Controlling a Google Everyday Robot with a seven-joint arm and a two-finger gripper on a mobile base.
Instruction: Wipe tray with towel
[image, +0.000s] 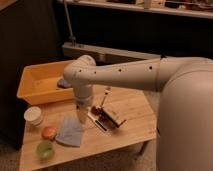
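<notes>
As I look in, the hand (80, 114) hangs fingers-down with its jaws spread wide and nothing in them. Just below it, the towel (70, 132) lies flat on the tabletop (131, 105); whether they touch I cannot tell. Beyond the hand sits the tray (39, 82), a small dark blue lump (64, 83) inside it. A white cup (34, 115) stands past the towel, and dark tools (112, 119) lie close on the hand's other side.

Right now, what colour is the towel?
The towel is plain pale blue-grey, best seen in the camera view; the gripper is at its upper edge.
</notes>
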